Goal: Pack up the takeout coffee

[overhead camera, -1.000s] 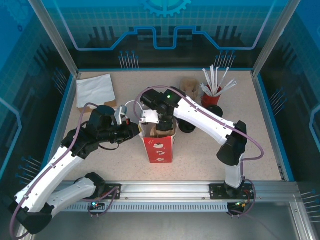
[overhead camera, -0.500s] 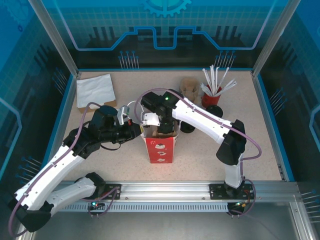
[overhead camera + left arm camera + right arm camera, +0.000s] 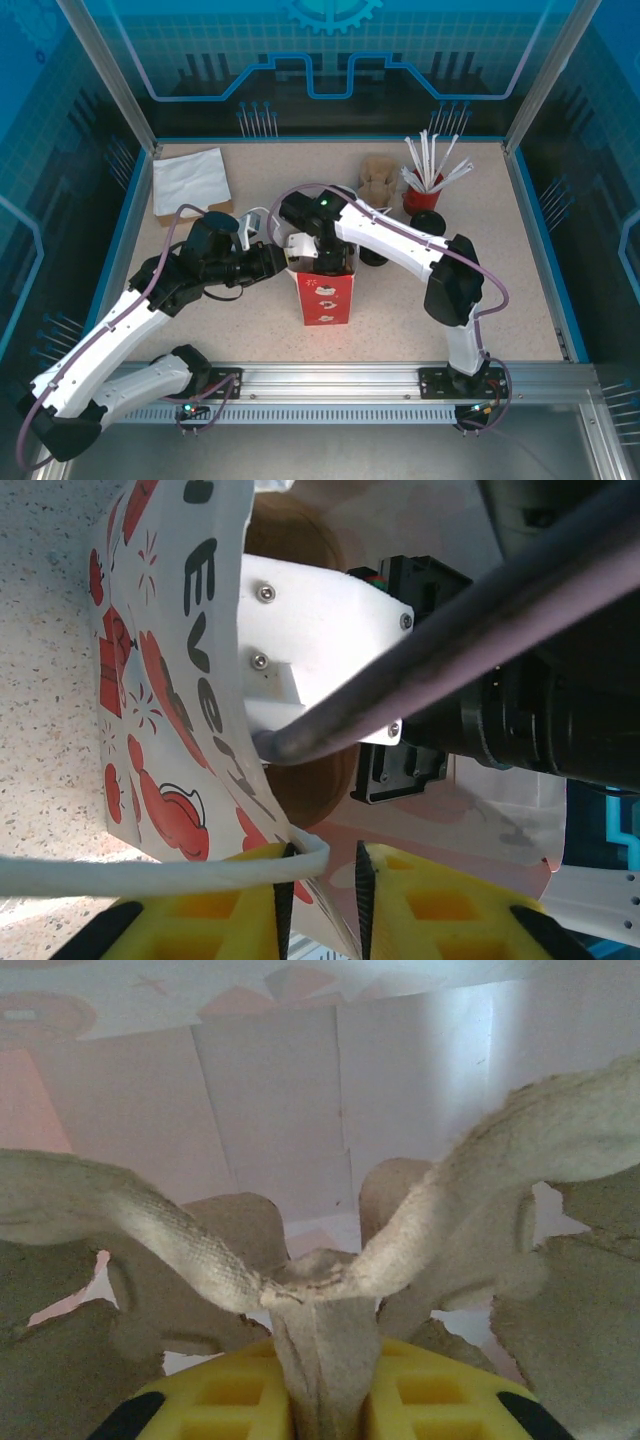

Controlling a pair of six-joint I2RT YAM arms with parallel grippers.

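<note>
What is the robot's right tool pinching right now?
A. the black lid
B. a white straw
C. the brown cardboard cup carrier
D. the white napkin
C: in the right wrist view the right tool has its yellow fingers clamped on the middle ridge of the brown cardboard cup carrier, which sits inside the red and white bag.

White arms (image 3: 100, 340), black joints (image 3: 205, 245), purple cables (image 3: 450, 635)
</note>
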